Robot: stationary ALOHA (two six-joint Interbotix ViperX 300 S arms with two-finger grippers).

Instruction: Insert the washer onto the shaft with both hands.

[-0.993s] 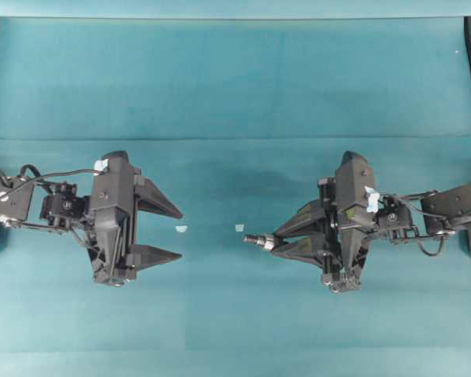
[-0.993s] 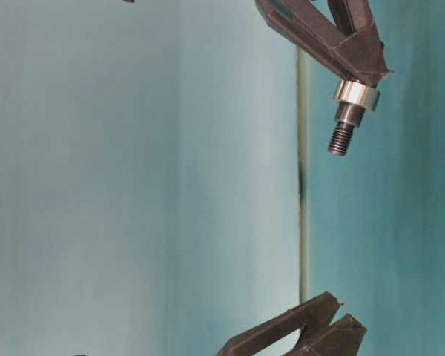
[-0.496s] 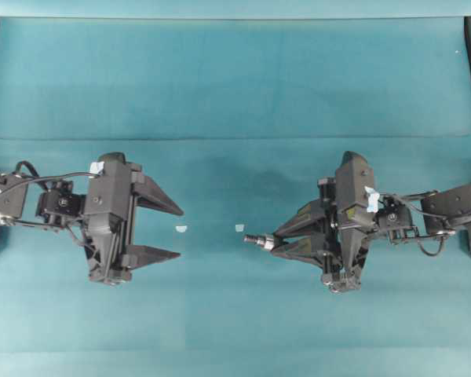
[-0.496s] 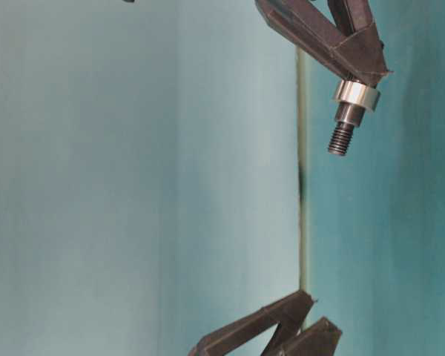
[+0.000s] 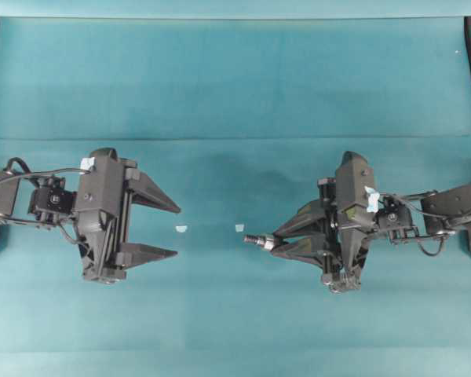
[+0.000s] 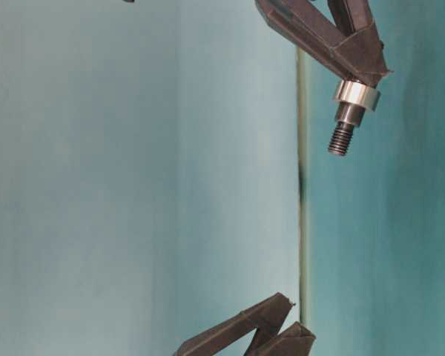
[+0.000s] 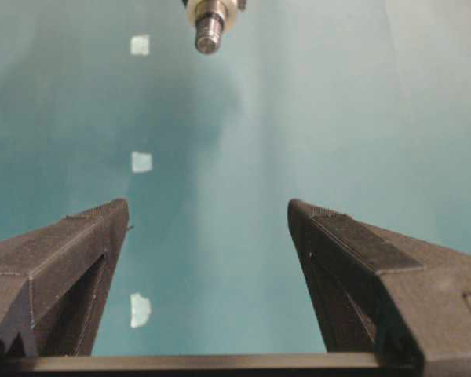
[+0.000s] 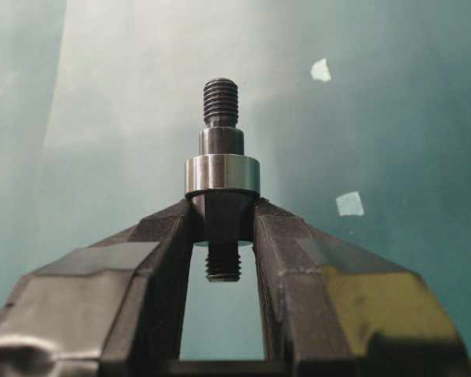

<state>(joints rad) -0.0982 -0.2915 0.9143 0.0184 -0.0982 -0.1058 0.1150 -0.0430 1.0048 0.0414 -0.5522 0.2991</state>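
washer [image 8: 221, 174] is seen seated on shaft [image 8: 220, 137], which is clenched in the right claw [image 5: 276, 240] above the teal surface [image 5: 235, 86].
the left claw [image 5: 163, 229] is released, spread wide and empty, well apart from the shaft tip. the step is judged best finished by keeping the shaft gripped level so the ring is not shaken off. counted: one washer, one shaft, two claws, two tape squares [image 5: 181, 228] overhead.

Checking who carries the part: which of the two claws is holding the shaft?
The right claw, shut on the shaft with its washer; the left claw is open and empty.
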